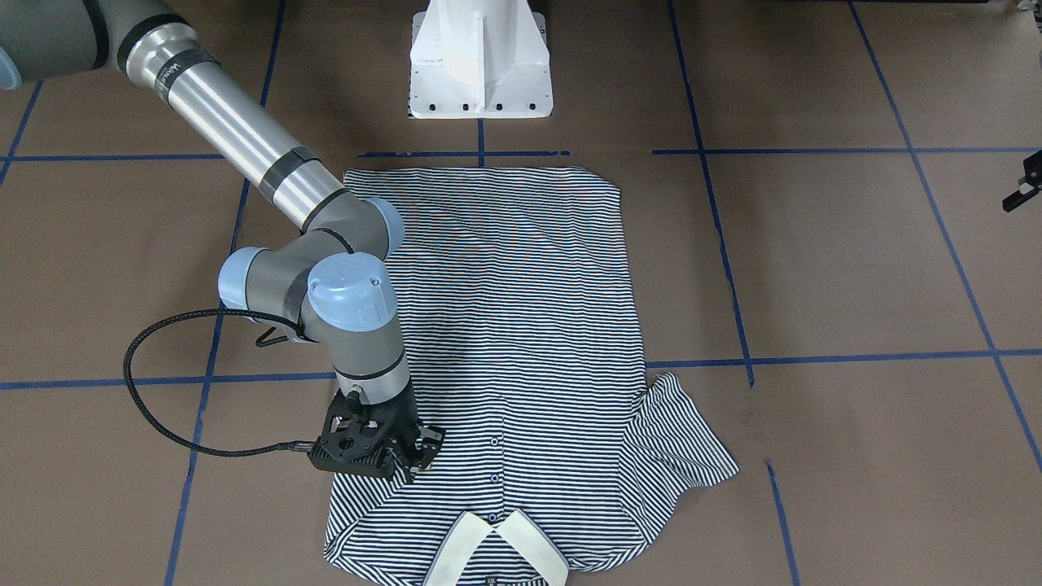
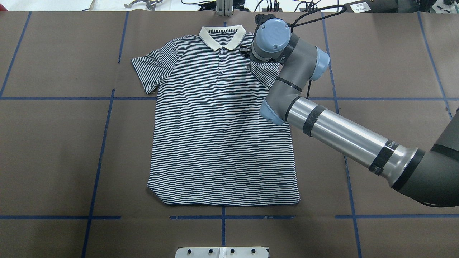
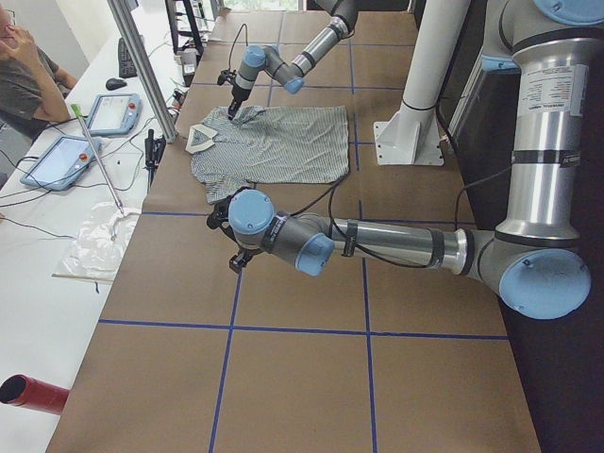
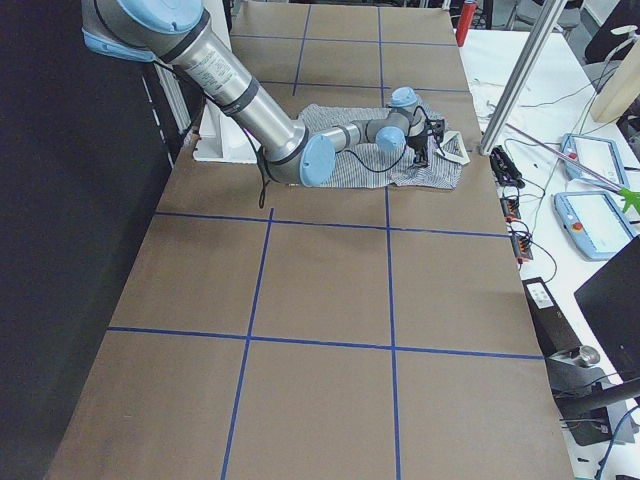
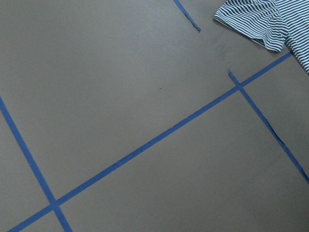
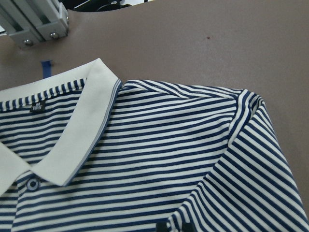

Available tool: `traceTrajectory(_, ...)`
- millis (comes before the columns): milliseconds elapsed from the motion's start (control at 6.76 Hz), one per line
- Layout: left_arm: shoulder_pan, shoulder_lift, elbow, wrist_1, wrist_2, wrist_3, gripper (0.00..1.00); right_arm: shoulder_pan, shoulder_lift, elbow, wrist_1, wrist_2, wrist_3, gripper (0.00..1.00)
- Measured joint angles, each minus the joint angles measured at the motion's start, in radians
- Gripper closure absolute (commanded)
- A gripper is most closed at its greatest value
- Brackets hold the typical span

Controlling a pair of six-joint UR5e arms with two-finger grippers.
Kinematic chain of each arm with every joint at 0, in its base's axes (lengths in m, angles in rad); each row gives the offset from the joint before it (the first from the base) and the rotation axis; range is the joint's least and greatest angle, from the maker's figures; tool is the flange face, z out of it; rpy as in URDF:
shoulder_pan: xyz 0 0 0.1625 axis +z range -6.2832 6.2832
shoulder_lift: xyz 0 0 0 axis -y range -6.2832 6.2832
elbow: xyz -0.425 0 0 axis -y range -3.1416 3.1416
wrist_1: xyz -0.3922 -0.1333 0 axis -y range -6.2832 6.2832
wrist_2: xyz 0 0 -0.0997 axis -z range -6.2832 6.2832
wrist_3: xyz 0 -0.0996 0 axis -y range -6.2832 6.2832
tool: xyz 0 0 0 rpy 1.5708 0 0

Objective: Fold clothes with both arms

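Brown paper-covered table (image 1: 814, 268) gridded with blue tape; a polo shirt (image 1: 521, 325) lies spread front-up at its centre, collar (image 2: 222, 37) away from the robot.
The shirt has thin navy-and-white stripes, a plain white collar and a short buttoned placket. One sleeve (image 2: 152, 68) lies spread out and the other (image 2: 265, 73) is turned in over the chest. The right gripper (image 1: 417, 456) rests on that folded sleeve with its fingertips drawn close, and whether it is pinching the cloth or letting go of it cannot be told. The left gripper (image 3: 240, 261) hovers over bare table well apart from the shirt, and its jaws are wide open. The fabric is probably light, limp and prone to wrinkling, so it is best taken at shoulder seams and hem (image 2: 224, 202) corners.
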Motion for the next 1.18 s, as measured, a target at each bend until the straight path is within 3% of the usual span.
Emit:
traceTrajectory(296, 0.024, -0.077, 0.018, -0.009, 0.001, -0.179, 0.00, 0.001, -0.124, 0.189, -0.016, 0.002, 0.005, 0.00)
traceTrajectory(444, 0.074, -0.139, 0.034, -0.009, 0.049, -0.307, 0.00, 0.007, -0.193, 0.290, -0.034, 0.024, 0.005, 0.00)
traceTrajectory(740, 0.209, -0.309, 0.128, -0.016, 0.169, -0.632, 0.00, 0.043, -0.281, 0.384, -0.053, 0.114, 0.012, 0.00)
traceTrajectory(888, 0.280, -0.411, 0.204, -0.025, 0.276, -0.760, 0.03, 0.071, -0.298, 0.398, -0.051, 0.181, 0.011, 0.00)
traceTrajectory(1036, 0.338, -0.509, 0.311, -0.054, 0.384, -0.834, 0.11, 0.106, -0.326, 0.425, -0.043, 0.267, 0.007, 0.00)
traceTrajectory(1183, 0.380, -0.570, 0.411, -0.117, 0.465, -0.886, 0.25, 0.131, -0.378, 0.474, -0.028, 0.332, 0.004, 0.00)
